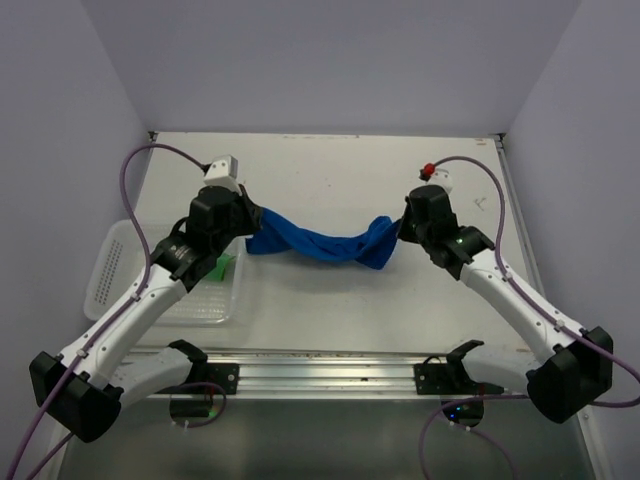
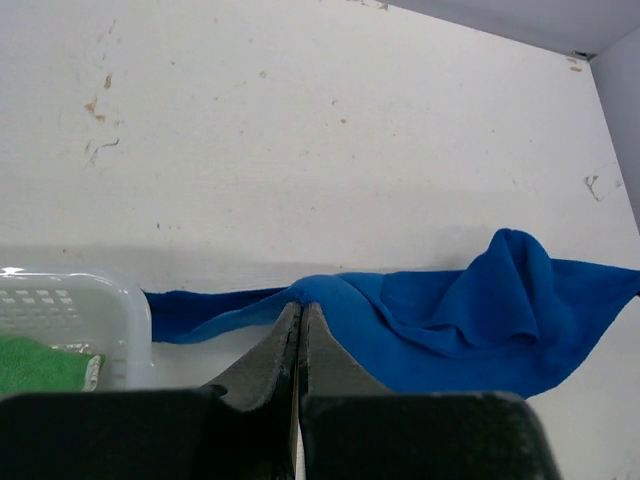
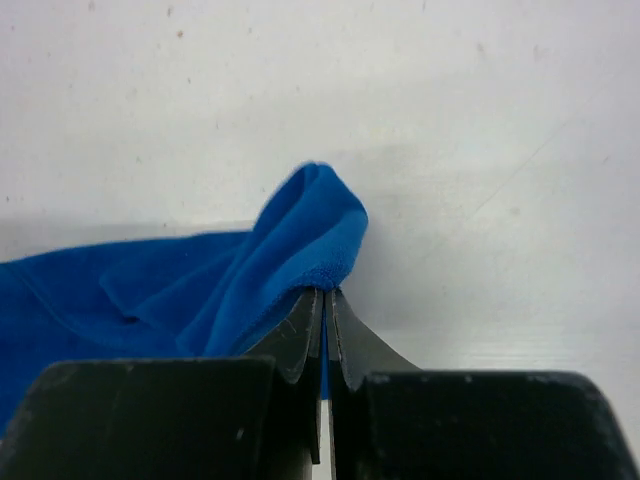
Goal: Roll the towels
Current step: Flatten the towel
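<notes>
L gripper (image 2: 298,308): jaws pressed together, no gap to speak of, w/ the left end of the blue towel (image 2: 450,320) pinched at the tips. In the left wrist view the cloth fans out from the tips. A thin strip runs left toward the basket, and a wider, rumpled spread w/ a raised fold goes right.

R gripper (image 3: 325,292): jaws likewise closed tight, w/ a sliver of blue showing between them. It clamps the towel's right end, which bunches into a peaked fold just above the tips. The rest trails off to the left.

From the top cam the blue towel hangs as a twisted band strung between the 2 grippers, approx mid-table, dipping a bit in the middle. Can't tell whether the middle touches the table (image 1: 330,170) or hangs just off it.

Green towel (image 1: 222,266) sits inside the white perforated basket (image 1: 120,270), at its right end. It is mostly hidden by the left arm, and only a corner shows in the left wrist view. The basket is on the table's left side, just beside the L gripper.

Both arms reach forward from bases at the near edge. A metal rail (image 1: 330,372) runs between the bases. Purple cables (image 1: 135,215) loop along each arm.
</notes>
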